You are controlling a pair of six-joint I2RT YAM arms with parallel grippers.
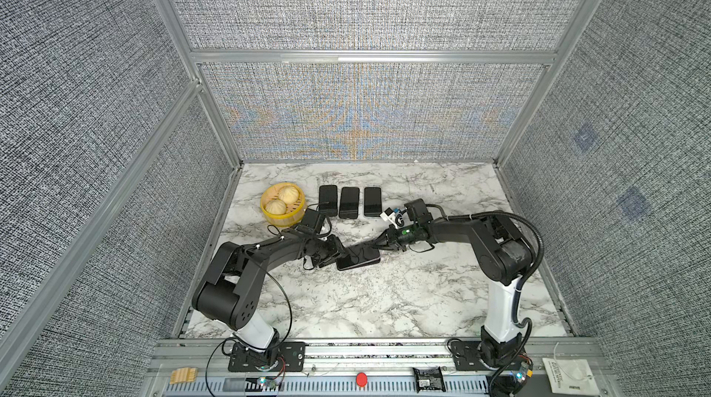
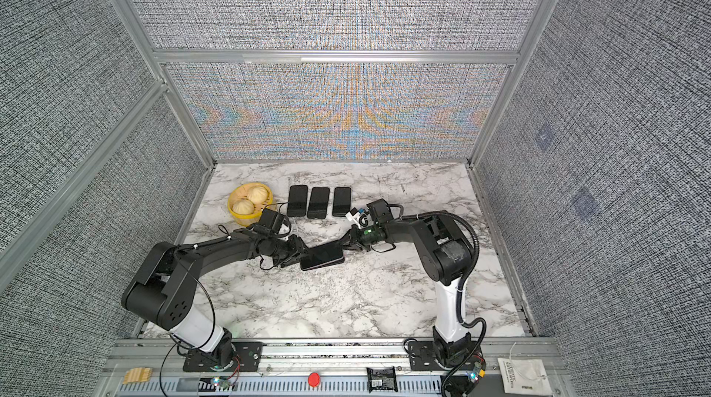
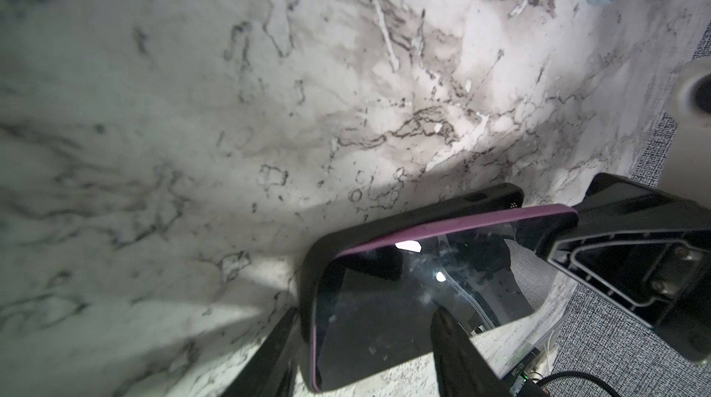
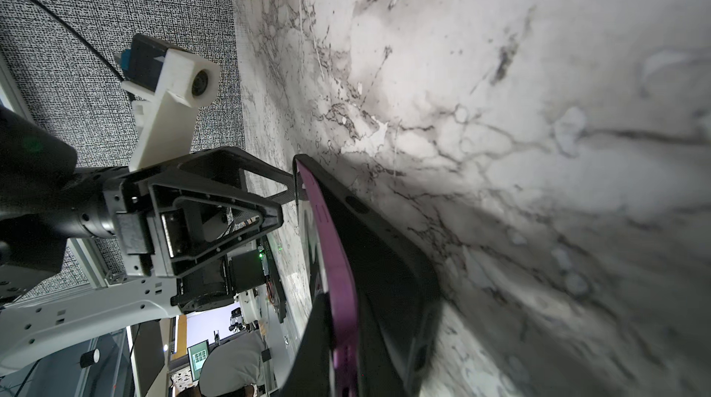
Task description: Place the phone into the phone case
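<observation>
The phone [image 1: 359, 254], with a dark screen [image 3: 404, 299] and a purple rim [image 4: 331, 245], lies mid-table between both grippers. Its left end sits in the black phone case [image 3: 496, 193], and its right end is tilted up out of the case [image 4: 384, 252]. My right gripper [image 1: 379, 248] is shut on that raised end [image 4: 342, 322]. My left gripper [image 1: 338, 254] stands open over the other end [image 3: 365, 310]. One of its fingers [image 3: 269, 356] is outside the case's end and the other finger [image 3: 454, 349] rests on the screen. Both grippers also show in a top view, left gripper [image 2: 304, 254] and right gripper [image 2: 343, 247].
Three dark phones [image 1: 349, 202] lie in a row at the back. A yellow steamer basket [image 1: 269, 218] holding two buns stands at the back left, close to the left arm. Mesh walls close in three sides. A rail with a red button [image 1: 361, 379] runs along the front.
</observation>
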